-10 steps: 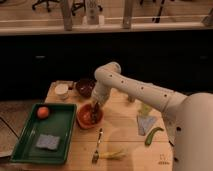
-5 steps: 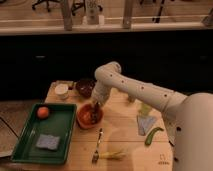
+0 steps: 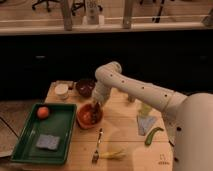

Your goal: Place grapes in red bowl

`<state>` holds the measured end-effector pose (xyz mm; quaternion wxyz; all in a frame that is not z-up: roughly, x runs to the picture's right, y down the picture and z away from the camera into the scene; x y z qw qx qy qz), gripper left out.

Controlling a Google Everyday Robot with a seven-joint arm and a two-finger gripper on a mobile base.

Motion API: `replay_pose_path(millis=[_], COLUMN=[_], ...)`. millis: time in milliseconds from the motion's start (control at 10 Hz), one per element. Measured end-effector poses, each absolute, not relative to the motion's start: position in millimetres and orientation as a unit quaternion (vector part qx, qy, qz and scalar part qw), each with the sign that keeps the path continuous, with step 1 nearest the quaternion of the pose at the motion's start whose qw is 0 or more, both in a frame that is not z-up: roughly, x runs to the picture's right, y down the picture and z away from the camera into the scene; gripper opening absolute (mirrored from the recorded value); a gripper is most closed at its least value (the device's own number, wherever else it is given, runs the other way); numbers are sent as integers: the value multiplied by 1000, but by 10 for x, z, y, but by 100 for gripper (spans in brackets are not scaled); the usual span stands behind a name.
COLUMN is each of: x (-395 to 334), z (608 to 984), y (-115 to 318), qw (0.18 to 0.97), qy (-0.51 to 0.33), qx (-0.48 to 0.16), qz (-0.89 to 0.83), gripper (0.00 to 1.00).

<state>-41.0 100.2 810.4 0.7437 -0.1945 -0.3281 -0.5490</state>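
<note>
The red bowl (image 3: 88, 119) sits on the wooden table, left of centre, just right of the green tray. A dark lumpy shape, likely the grapes (image 3: 91, 114), lies inside it. My gripper (image 3: 95, 105) hangs at the end of the white arm, right over the bowl's far right rim, pointing down into it. The arm reaches in from the right.
A green tray (image 3: 60, 131) at the left holds an orange fruit (image 3: 43, 112) and a blue-grey sponge (image 3: 49, 142). A maroon bowl (image 3: 85, 87) and a white cup (image 3: 62, 91) stand behind. A fork (image 3: 97, 146), a yellow peel (image 3: 115, 154), a green pepper (image 3: 152, 135) and a pale cloth (image 3: 145, 121) lie nearby.
</note>
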Motion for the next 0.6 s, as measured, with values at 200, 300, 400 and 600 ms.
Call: replay_pose_path(millis=[200,300,400,600], x=[-404,-397,-390,-402], z=[8102,8103,8103,8111], y=[999,1005,1007,1002], qw=[743,741,740,738], qy=[-329,-330,-331,-332], qx=[-194,-193,-194,-192], qz=[-550,-552,-553,-555], gripper=[14,14,14,14])
